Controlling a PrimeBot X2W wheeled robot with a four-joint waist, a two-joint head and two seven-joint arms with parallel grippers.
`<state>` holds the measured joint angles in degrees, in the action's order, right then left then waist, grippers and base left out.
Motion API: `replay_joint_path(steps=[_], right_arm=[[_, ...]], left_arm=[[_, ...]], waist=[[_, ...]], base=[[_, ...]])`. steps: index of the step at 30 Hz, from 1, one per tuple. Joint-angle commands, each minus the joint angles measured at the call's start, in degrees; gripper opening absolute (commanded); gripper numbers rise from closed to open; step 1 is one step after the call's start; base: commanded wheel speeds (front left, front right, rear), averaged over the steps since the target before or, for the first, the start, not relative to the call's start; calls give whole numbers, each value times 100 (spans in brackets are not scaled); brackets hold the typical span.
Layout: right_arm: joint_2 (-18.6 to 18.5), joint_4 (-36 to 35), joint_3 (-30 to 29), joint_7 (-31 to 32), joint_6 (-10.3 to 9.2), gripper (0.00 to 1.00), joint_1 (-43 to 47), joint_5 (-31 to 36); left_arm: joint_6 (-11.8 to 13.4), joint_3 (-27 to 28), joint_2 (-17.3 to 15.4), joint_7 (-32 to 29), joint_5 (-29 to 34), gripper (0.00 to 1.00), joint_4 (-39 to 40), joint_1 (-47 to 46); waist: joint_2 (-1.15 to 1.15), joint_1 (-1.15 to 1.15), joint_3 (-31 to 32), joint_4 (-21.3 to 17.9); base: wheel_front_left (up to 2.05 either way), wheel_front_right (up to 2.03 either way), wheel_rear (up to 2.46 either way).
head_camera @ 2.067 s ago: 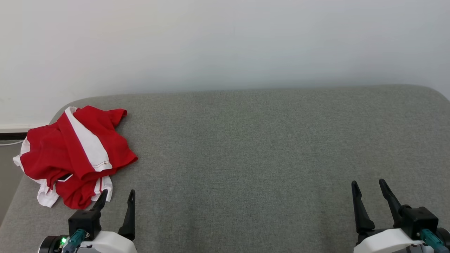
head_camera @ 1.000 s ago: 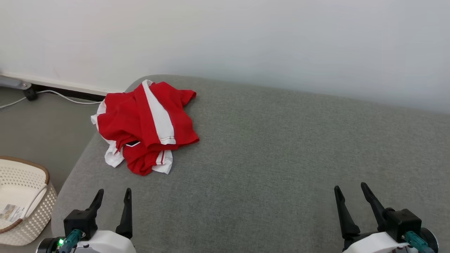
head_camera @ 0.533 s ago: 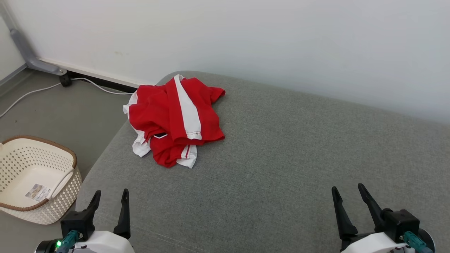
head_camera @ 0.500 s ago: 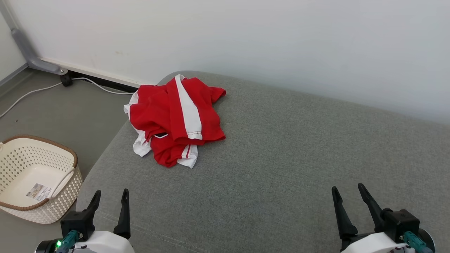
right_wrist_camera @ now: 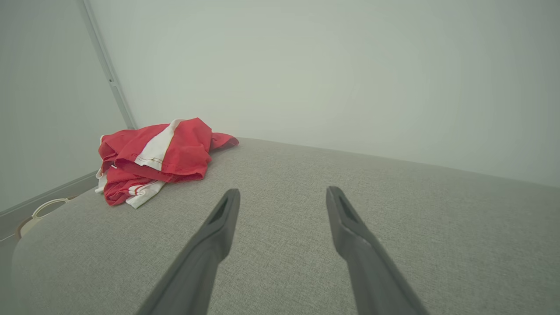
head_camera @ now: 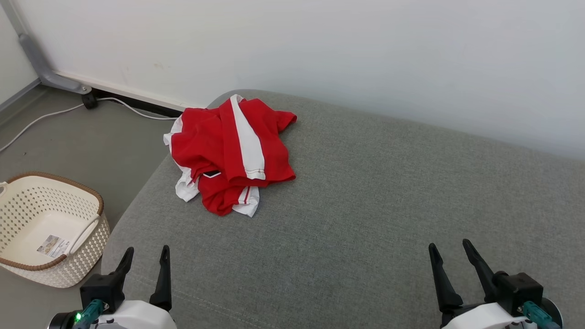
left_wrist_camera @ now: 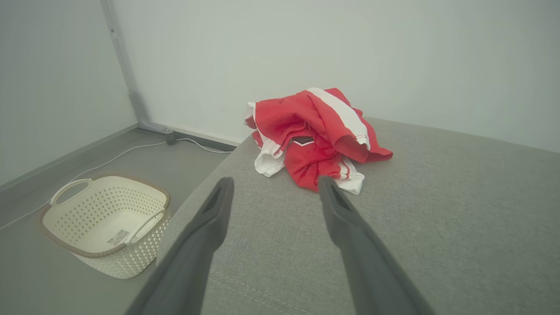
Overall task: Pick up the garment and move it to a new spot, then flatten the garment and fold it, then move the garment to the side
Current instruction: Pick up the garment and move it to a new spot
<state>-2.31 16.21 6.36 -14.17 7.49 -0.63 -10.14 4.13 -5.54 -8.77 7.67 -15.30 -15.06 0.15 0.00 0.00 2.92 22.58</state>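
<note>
The garment (head_camera: 231, 153), a red-and-white top, lay crumpled in a single heap at the far left corner of the grey padded couch (head_camera: 388, 205), its white hem reaching the couch's left edge. That cramped spot, I judged, was why it needed carrying inward before any flattening. The left tool (head_camera: 147, 250) and the right tool (head_camera: 449, 244) hovered low at the near edge, well apart from the heap, each with its fingers spread wide and holding nothing. They looked poised for the pick-up, the left one nearer. Counted: one garment, two tools, one cream basket (head_camera: 68, 272) on the floor and one white cable (head_camera: 45, 119).
</note>
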Motion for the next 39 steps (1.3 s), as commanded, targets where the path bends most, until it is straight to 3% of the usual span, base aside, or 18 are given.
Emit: replay_joint_path(steps=[1,13,20,29,39], right_arm=[[-57,-112,155,-83,0,100,-165,-22],[-57,-116,202,-83,0,100,-206,8],[-57,-134,275,-83,0,100,-288,132],[-57,-279,320,-83,0,100,-687,407],[-57,-436,356,-83,0,100,-1026,434]], left_arm=[[51,173,-107,70,-43,100,181,-155],[-69,104,-100,-14,-230,100,181,-189],[-284,73,-96,-204,-479,100,-27,-514],[-864,125,-157,-619,-1121,100,-855,-1872],[-1133,46,-569,-1207,-1760,100,-1740,-3197]], waist=[[0,0,-6,-6],[0,0,-89,-40],[0,0,-325,-176],[0,0,-1103,-596],[0,0,-1687,-1051]], base=[[0,0,0],[0,0,0],[0,0,0],[0,0,0],[0,0,0]])
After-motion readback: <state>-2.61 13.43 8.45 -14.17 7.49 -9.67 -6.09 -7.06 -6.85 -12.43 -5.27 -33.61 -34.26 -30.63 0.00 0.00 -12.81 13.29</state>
